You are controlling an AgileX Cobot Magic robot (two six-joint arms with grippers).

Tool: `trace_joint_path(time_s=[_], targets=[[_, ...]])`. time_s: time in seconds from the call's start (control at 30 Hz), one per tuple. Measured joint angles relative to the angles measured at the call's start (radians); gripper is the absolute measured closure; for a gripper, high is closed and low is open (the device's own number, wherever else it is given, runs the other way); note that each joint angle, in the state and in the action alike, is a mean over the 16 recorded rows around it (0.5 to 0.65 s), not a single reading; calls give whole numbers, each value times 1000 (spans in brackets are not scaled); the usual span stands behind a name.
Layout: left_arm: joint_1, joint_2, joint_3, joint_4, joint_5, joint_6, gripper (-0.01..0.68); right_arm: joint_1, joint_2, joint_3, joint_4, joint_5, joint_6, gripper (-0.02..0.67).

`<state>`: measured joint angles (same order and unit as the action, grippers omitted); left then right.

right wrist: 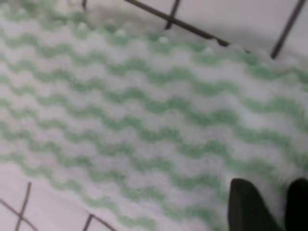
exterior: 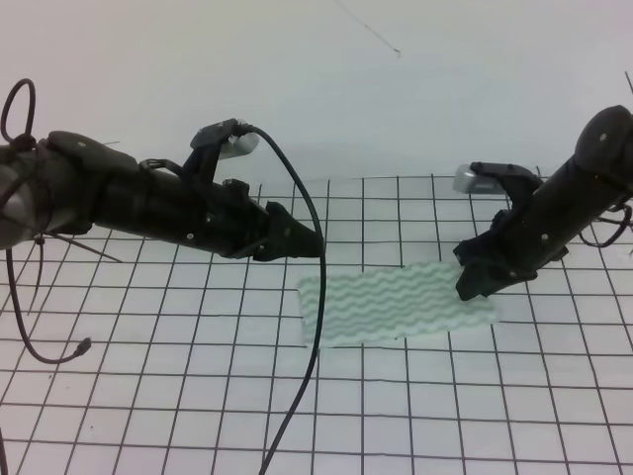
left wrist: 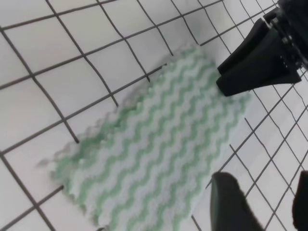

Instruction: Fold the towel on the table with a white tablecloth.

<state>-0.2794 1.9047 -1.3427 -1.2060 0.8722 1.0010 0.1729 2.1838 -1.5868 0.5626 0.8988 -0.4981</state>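
towel spot: the towel [exterior: 398, 304] lay flat near the middle of the worktop [exterior: 178, 396], a bit right of centre in the high view, already a long strip and not a square.

long axis: it ran roughly 9 to 3 o'clock in the high view, with the right end tipped slightly toward the far side.

right claw: the right claw [exterior: 472, 285] sat right at the towel's 3 o'clock end, tips down on or just above the cloth; I couldn't tell which. The right wrist view was filled with green waves and showed two dark fingertips [right wrist: 250, 207] with a narrow gap, nothing visibly pinched. Looked slightly parted, but I wouldn't swear to it.

left claw: the left claw [exterior: 312, 242] hung off the towel's 10 o'clock corner, just beside the edge and clear of the cloth. In its own wrist view the fingertips [left wrist: 231, 202] stood apart, holding nothing.

nearer arm: the right one, easily. My guess was that the next fold would start from that 3 o'clock end and carry it toward 9.

containers: none in sight, just cloth on the grid.
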Motion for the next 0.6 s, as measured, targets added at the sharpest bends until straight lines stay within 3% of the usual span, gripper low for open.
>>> trace_joint_path(time_s=[0.23,0.6], targets=[[0,0,0,-8,4,4,388,4,-12,-25,8,24,0,612],[0,0,0,-17,9,11,388,63,-24,-31,33,30,-12,629]])
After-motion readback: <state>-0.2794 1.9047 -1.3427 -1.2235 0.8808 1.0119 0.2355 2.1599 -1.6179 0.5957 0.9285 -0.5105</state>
